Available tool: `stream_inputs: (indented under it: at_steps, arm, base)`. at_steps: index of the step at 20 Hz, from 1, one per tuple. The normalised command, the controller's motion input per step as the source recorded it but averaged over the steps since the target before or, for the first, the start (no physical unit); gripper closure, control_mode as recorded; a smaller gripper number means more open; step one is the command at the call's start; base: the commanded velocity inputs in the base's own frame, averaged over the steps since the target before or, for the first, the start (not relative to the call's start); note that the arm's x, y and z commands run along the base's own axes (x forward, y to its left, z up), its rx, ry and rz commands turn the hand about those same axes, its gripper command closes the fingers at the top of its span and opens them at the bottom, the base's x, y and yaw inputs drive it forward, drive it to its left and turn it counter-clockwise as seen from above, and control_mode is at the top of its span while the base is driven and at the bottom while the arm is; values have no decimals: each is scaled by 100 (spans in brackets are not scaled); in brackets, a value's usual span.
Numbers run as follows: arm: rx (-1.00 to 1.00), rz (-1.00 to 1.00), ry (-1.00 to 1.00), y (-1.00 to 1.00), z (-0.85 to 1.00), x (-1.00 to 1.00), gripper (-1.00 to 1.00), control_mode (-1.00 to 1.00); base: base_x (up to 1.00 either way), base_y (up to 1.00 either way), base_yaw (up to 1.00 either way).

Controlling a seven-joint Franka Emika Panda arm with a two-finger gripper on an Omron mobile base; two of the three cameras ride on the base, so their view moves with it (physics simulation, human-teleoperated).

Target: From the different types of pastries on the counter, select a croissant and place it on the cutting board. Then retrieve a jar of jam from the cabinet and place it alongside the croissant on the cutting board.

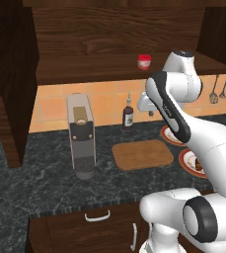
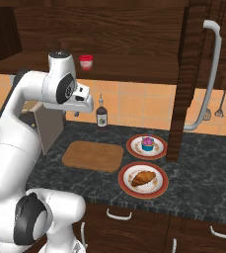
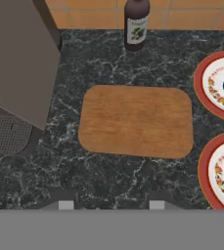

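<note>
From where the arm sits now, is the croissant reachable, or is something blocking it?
Probably yes. The croissant lies uncovered on the near red-rimmed plate, right of the cutting board. The gripper hangs above the board with open counter between. The cupcake sits on its own plate behind, out of the way.

1. Croissant: small, golden-brown, lumpy, lying on the near red-rimmed plate.
2. Cupcake-like pastry: pink and blue, upright on the far plate.
3. Cutting board: flat, light-brown, rounded corners, bare, left of both plates.
4. Counter: dark marbled stone under board and plates.
5. Jar of jam: tiny, red, upright on the cabinet shelf.
</note>
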Motion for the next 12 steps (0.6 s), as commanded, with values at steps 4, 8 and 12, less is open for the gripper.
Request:
stream_inputs:
  at_steps: [4, 8, 12]
  arm:
    - [0, -6, -9, 1, 27, 4, -100, -100]
    - [0, -6, -18, 10, 59, 9, -100, -100]
    - [0, -5, -20, 8, 63, 7, -100, -100]
  base:
    - [0, 0, 0]
    - [0, 0, 0]
    - [0, 0, 0]
